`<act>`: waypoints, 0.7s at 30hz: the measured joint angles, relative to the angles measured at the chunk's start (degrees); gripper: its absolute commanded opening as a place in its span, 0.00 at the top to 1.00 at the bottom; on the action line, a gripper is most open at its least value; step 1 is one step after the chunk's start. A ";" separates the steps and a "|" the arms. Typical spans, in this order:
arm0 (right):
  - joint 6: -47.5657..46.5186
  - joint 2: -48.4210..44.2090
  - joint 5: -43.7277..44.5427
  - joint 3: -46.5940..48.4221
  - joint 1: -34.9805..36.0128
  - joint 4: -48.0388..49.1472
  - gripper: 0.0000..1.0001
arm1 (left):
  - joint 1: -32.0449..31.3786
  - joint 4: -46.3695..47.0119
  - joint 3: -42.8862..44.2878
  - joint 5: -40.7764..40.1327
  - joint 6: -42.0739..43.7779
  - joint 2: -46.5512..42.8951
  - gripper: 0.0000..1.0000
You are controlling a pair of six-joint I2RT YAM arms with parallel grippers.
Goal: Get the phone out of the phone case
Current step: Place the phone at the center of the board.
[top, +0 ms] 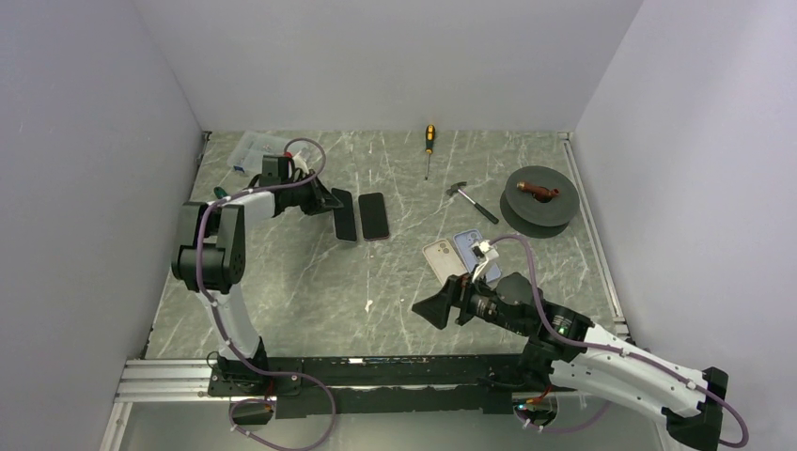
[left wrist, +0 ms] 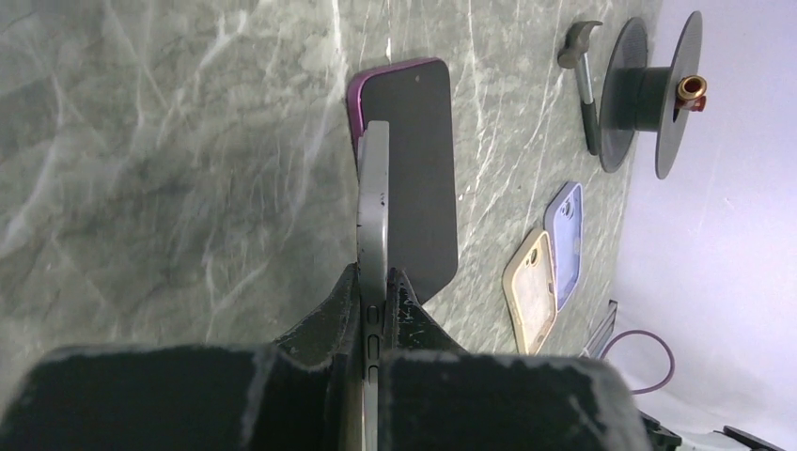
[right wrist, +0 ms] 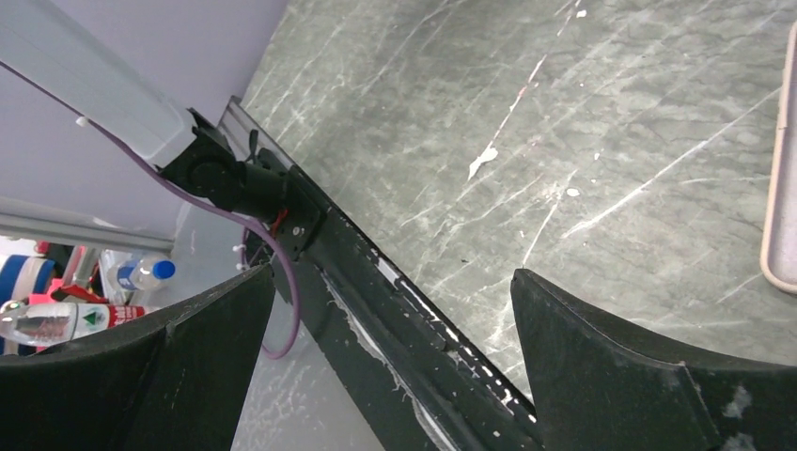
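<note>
**Left wrist: phone pinched on edge, right arm idle**

Left wrist view gives me the clearest read. My left gripper [left wrist: 376, 282] is clamped on a grey phone [left wrist: 373, 211], which stands on its long edge with the side buttons showing between the pads. Just behind it a second phone [left wrist: 414, 169] lies flat on the table [left wrist: 141, 141], screen up, with a purple rim. I cannot tell whether that rim is a case or the phone's own body.

From the top camera, the left gripper [top: 326, 201] sits over the left half of the table, with the phone [top: 345, 216] and the second phone [top: 374, 216] side by side. Nearer the middle, a beige case [top: 440, 258] and a lavender case [top: 470, 249] lie next to each other, touching or nearly so.

My right gripper [top: 430, 310] hovers just beside them, its jaws spread wide and holding nothing. A hammer [top: 473, 202], a spool [top: 537, 197] and a screwdriver [top: 429, 146] lie toward the back.
</note>
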 measured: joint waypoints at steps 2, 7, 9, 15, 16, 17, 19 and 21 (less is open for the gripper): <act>-0.42 0.13 0.09 0.00 -0.42 -0.22 0.01 | 0.00 1.03 1.01 0.94 -0.70 1.95 1.00; -1.33 0.09 0.07 0.00 -1.68 -0.22 0.01 | 0.00 2.25 2.78 2.08 -1.29 5.31 1.00; -1.73 0.26 -0.04 0.00 -2.54 -0.22 0.01 | 0.02 2.23 3.02 2.47 -1.40 6.01 1.00; -2.38 1.49 -2.80 0.00 -6.93 -0.17 0.01 | 0.33 2.75 4.68 4.59 -2.38 8.55 1.00; -2.38 1.64 -3.80 0.00 -7.98 -0.15 0.01 | 0.39 3.10 4.72 4.90 -2.84 8.92 1.00; -2.40 1.84 -4.85 0.00 -9.11 -0.13 0.01 | 0.44 3.37 4.76 5.22 -3.02 9.22 1.00; -2.49 2.14 -7.06 0.00 -11.58 -0.04 0.01 | 0.52 3.50 5.05 5.84 -3.37 9.81 1.00; -2.60 2.54 -9.25 0.00 -13.94 0.26 0.01 | 0.59 3.52 5.31 6.25 -3.45 10.29 0.94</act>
